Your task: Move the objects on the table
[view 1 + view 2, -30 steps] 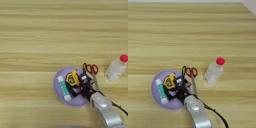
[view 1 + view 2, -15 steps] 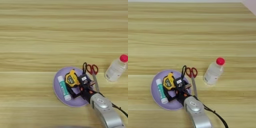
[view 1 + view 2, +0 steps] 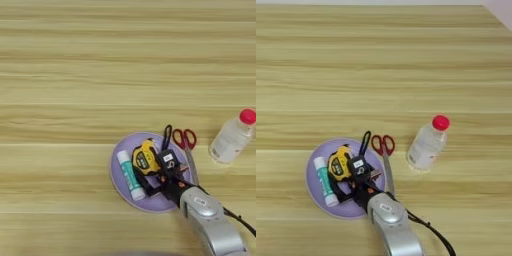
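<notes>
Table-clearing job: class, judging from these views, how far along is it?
Done: the glue stick lies on the lilac plate. In hand: the pincer is at the tape measure on the plate. Left: the scissors beside the plate's rim and the bottle standing on the table.

Broad light-brown wooden plank surface (image 3: 100, 60) filled both views, grain running left-right; pale floor strip showed at top right corner.

Open table (image 3: 100, 60) — bottle (image 3: 230, 140) rightward
</notes>
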Available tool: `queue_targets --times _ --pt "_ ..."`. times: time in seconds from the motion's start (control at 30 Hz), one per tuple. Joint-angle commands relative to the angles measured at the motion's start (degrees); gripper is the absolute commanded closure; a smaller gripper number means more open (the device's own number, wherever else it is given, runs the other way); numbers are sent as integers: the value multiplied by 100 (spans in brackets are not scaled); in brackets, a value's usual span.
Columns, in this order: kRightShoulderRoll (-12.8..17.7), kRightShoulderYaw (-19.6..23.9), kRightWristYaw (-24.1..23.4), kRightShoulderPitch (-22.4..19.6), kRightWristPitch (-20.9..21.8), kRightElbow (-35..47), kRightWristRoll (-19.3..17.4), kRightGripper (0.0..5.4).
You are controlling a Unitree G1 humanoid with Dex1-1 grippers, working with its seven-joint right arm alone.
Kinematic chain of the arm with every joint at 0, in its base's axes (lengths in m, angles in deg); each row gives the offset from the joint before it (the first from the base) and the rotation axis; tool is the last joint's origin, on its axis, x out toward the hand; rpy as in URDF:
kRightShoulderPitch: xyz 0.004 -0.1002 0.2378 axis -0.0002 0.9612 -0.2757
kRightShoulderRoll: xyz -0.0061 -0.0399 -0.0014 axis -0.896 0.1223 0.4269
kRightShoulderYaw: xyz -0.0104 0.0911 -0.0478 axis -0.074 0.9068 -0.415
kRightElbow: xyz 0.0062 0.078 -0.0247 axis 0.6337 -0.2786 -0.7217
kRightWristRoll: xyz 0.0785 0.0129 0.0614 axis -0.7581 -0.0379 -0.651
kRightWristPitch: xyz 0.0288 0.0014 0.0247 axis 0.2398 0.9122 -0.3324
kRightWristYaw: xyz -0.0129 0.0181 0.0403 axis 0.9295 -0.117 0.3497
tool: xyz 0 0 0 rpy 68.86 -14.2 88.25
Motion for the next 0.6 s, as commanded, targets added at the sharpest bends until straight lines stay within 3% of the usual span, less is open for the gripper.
queue_targets --times 0.03,0.6 --pt "81 114 -99 -128 -6 41 20 113" --pt "70 133 -89 -133 88 43 -13 124"
